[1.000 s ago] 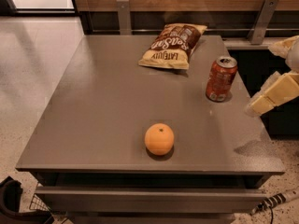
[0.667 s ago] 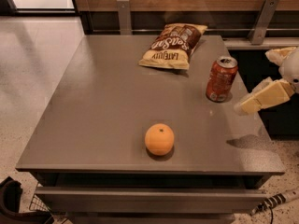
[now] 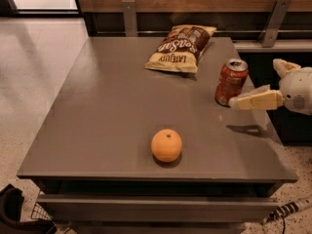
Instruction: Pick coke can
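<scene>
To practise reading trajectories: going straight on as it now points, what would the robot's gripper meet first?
Probably the red-orange cylindrical coke can: the open gripper, over the grey table's right edge, points at it, its lower cream finger tip almost at the can's base. Depth is unclear.

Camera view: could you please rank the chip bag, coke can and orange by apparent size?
1. chip bag
2. coke can, barely
3. orange; nearer the camera, so that pair is unsure
The gripper hangs just right of the can.

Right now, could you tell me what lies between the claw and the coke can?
Nothing; in the camera view the open claw sits just beside the coke can.
</scene>
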Motion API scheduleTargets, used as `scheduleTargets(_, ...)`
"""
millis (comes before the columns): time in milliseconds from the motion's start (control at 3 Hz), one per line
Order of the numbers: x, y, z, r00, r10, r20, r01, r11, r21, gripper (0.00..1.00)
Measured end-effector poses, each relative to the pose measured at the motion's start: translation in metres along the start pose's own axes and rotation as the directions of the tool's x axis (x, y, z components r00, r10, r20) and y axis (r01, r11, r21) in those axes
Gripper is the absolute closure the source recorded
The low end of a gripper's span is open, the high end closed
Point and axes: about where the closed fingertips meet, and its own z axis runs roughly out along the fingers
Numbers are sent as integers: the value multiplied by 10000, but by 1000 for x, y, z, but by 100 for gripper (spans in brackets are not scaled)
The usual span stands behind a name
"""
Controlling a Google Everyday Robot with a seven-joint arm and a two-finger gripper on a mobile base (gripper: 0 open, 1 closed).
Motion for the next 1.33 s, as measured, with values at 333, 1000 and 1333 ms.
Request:
scheduleTargets(333,-8,-12,17,9952,125,974,-139,9998,142,0)
scheduleTargets(1000,-35,-9,54,9711,229,2378,-15,9960,-899,25)
scheduleTargets(1333,-36,-8,56,9705,229,2400,3,9954,-960,49)
